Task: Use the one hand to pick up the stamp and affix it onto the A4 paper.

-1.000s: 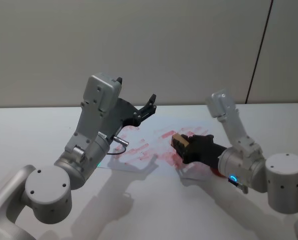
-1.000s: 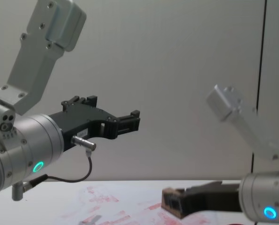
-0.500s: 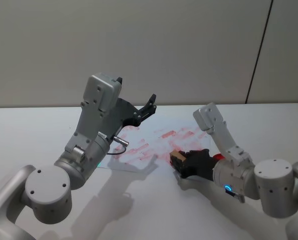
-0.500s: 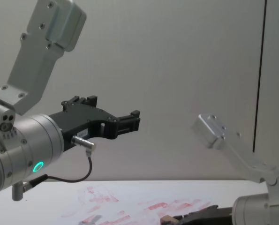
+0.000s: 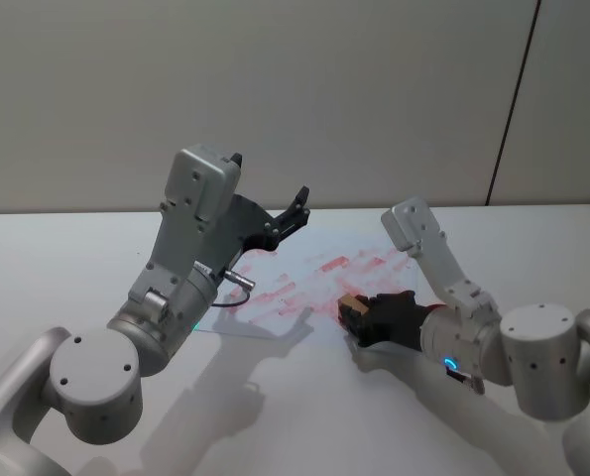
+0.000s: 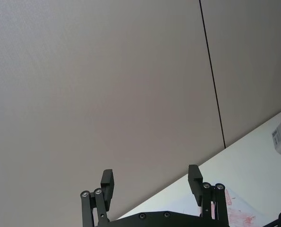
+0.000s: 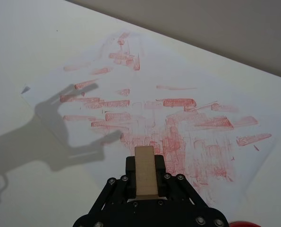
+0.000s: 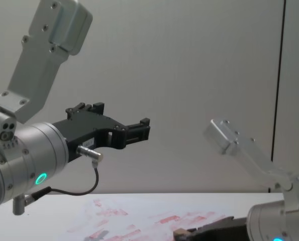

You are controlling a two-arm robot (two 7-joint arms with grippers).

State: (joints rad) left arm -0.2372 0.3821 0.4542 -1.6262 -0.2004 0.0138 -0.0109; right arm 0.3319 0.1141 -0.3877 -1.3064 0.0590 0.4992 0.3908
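You are gripping the stamp point(image 7: 145, 182) with your right gripper point(image 7: 145, 166), its jaws closed on the block's sides, low over the near edge of the A4 paper point(image 7: 145, 101). The stamp's underside is hiding, so contact with the sheet is impossible to tell. Your left gripper point(image 6: 152, 182) is hanging raised, jaws spread wide and empty.

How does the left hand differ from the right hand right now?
The left hand is open and empty; the right hand is shut on the stamp. The left hand hangs high above the table; the right hand is low over the A4 paper. Both are black, two-fingered.
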